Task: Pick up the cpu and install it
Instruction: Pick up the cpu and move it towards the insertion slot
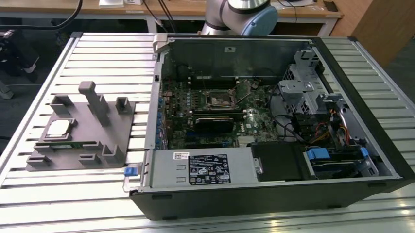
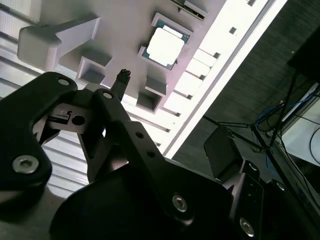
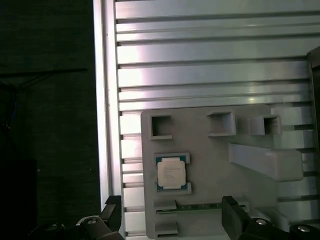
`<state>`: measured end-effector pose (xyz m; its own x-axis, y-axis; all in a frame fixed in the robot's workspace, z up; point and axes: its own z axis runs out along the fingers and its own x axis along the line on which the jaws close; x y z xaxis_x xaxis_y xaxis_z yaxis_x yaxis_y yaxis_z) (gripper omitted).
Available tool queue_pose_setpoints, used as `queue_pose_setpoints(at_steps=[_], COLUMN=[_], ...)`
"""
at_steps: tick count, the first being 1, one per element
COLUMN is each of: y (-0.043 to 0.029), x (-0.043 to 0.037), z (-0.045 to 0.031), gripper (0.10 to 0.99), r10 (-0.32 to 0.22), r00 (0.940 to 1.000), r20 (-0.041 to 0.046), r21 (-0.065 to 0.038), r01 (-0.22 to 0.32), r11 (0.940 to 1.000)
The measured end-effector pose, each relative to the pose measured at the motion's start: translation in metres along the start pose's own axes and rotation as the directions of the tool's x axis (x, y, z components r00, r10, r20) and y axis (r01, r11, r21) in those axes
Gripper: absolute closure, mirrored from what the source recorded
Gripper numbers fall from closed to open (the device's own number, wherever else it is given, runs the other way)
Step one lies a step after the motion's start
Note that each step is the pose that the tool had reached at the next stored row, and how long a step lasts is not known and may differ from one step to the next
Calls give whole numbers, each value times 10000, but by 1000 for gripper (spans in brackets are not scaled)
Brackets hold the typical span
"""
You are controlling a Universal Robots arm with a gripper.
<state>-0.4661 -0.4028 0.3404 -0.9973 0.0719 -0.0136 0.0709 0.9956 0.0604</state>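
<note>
Cpu (image 1: 58, 128) sits lid-up in a shallow pocket of the grey fixture (image 1: 87, 137). That's on the slatted desk (image 1: 97, 58) at the exterior view's left, well apart from the socket (image 1: 220, 99). Not picked up yet. Pocket is prob there to keep the chip flat, square & at a known spot, so a straight-down grab can find it. Low lips at its edges would stop it sliding.

Hand (image 3: 171, 202) hangs above the fixture, fingers (image 3: 232, 212) spread wide, nothing btwn them. In the first wrist view the cpu (image 3: 171, 173) lies near the gap btwn the tips but not in it; no contact. The wide spread looks meant to clear the chip's edges w/ room to spare. In the second wrist view the chip (image 2: 164, 46) lies beyond the hand's dark links, likewise untouched.

RAM stick (image 3: 200, 207) lies in its own slot just beside the cpu pocket, prob so the parts can't get mixed.

Case (image 1: 259, 199) lies on its side, panel off, board (image 1: 175, 121) facing up. My read: that gives top-down reach to the socket, a black frame near the board's middle. Can't tell if its latch is up.
</note>
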Motion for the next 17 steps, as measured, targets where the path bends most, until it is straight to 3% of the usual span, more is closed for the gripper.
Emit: queue_pose_setpoints(at_steps=[16, 17], y=[-25, -42], x=[0, -3], z=[124, 196], gripper=[208, 208], r10=[0, 1], r00=[10000, 10000], r20=[-1, -1], r21=[0, 1], r01=[0, -1], r11=[10000, 10000])
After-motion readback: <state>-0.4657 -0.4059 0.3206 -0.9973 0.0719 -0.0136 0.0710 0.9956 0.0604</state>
